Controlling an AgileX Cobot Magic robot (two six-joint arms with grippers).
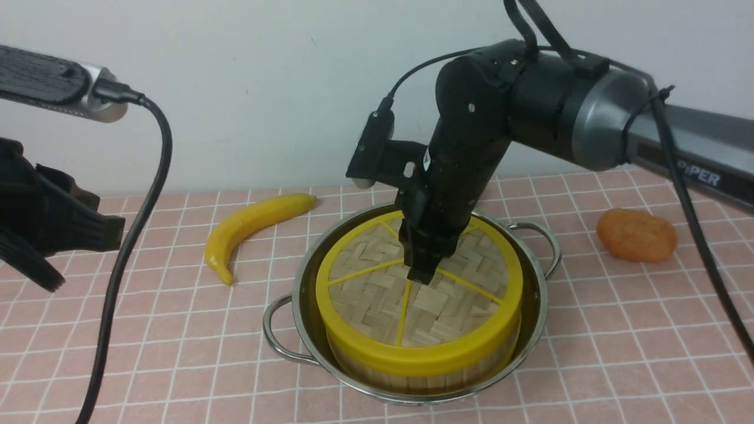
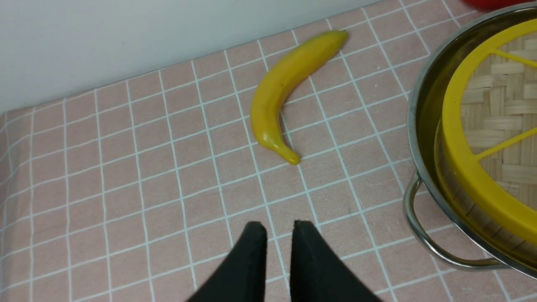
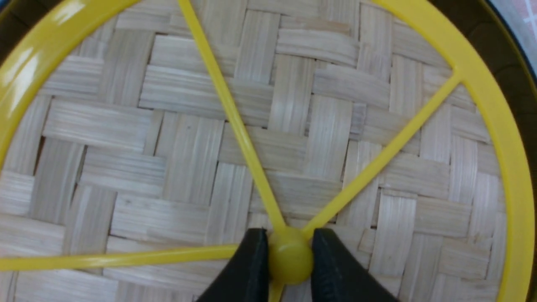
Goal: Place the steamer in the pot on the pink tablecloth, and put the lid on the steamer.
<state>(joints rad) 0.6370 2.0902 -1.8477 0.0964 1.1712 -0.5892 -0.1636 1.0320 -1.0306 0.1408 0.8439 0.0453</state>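
Front view: note round bamboo steamer with slatted wall (image 1: 424, 383) inside wide stainless-steel pot (image 1: 299, 300) on pink white-gridded tablecloth (image 1: 235, 347), beneath flat woven lid with yellow rim (image 1: 377, 309), apparently seated. Left wrist view: find black left gripper (image 2: 279, 235) slightly parted, gripping nothing, well clear of pot. Right wrist view: find black right gripper (image 3: 290, 256) closed around lid's yellow central hub (image 3: 290, 258), presumably to keep lid level and centred; judge release next.
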